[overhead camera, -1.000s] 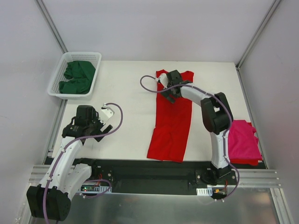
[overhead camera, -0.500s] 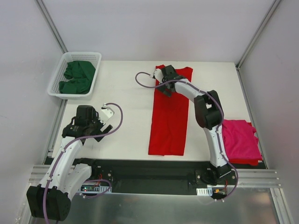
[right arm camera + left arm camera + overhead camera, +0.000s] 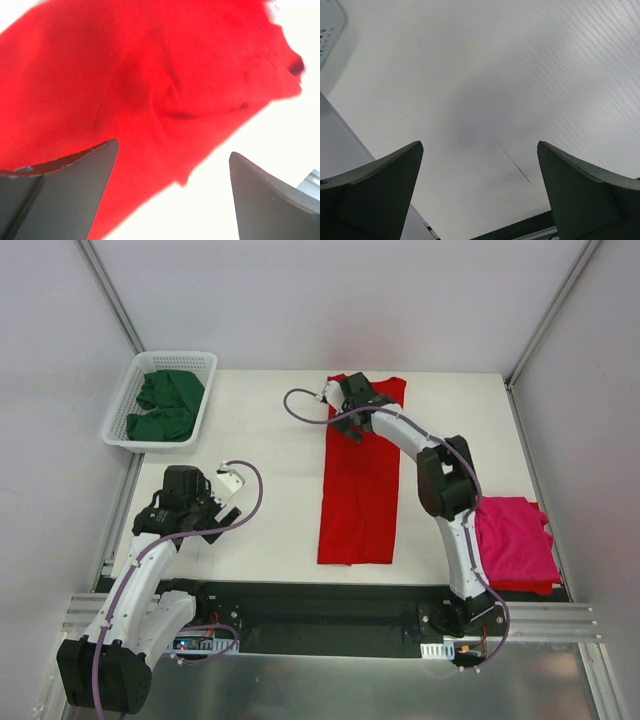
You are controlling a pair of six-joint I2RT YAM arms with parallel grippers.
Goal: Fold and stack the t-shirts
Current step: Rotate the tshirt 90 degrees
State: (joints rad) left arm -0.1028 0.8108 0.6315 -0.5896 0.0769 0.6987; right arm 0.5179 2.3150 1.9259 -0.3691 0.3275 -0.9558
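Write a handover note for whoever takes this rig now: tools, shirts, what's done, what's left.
Left tool: open, empty, over bare table, near left.
Right tool: open, above the far end of the red t-shirt, gripping nothing.
Red t-shirt: mid-table, narrowed to a long strip.
Magenta t-shirt: folded (done), near right edge.
Dark green t-shirts: bunched in the white basket, far left.
Left: fold red crosswise, stack it, then the greens.

Left arm (image 3: 140, 580): folded back close to its base. Left hand (image 3: 479, 146): fingers spread wide, nothing between them. Right arm (image 3: 452, 490): extended far forward. Right hand (image 3: 174, 150): pointing downward, fingers spread wide, gripping nothing.
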